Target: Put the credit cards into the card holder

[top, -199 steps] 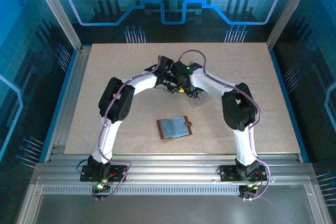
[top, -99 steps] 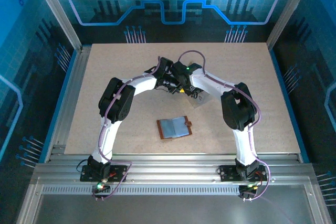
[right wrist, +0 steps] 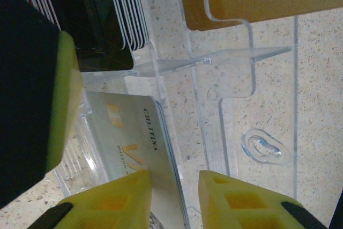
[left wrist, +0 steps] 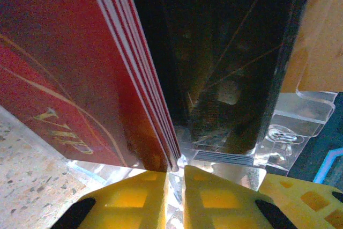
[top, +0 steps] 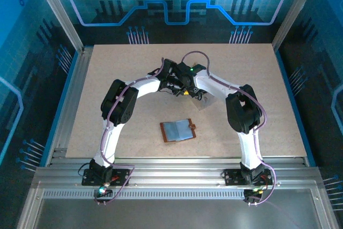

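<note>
The right tool (right wrist: 174,202), fingers spread, straddled one long edge of a pale silver plastic card (right wrist: 128,143) sitting in the clear plastic compartment tray (right wrist: 252,57) near the middle of the table (top: 257,79). The card's long axis ran straight out from the fingers. The left tool (left wrist: 174,197) was pressed nearly together at a stack of red plastic cards (left wrist: 64,68); whether it nipped one was unclear. The open brown leather card holder (top: 177,131) lay toward the near edge, between both arms.
</note>
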Available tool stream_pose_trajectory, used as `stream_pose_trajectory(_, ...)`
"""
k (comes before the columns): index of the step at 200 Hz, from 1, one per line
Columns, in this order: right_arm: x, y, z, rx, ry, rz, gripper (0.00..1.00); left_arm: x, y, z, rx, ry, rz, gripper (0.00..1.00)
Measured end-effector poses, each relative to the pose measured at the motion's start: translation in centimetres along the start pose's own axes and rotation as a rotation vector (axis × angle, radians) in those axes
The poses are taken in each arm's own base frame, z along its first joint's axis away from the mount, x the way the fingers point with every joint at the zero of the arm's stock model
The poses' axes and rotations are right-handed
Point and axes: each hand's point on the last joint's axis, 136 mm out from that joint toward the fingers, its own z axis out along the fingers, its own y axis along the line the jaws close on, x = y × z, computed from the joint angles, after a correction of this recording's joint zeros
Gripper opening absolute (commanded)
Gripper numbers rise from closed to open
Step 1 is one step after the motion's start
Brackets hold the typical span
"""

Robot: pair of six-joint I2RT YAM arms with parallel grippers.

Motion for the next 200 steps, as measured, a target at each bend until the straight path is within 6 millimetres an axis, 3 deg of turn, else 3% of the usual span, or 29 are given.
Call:
stream_pose_trajectory(111,-0.6,-0.3,-0.6,-0.001,-0.014,-0.001,0.19,0.0,0.1,0.0,0.001,0.0,0.001,0.14)
stream_pose_trajectory(200,-0.7,-0.4,-1.5,-0.028,-0.009,-0.024,0.06,0.0,0.1,0.0,0.003,-0.001,0.003,0.14)
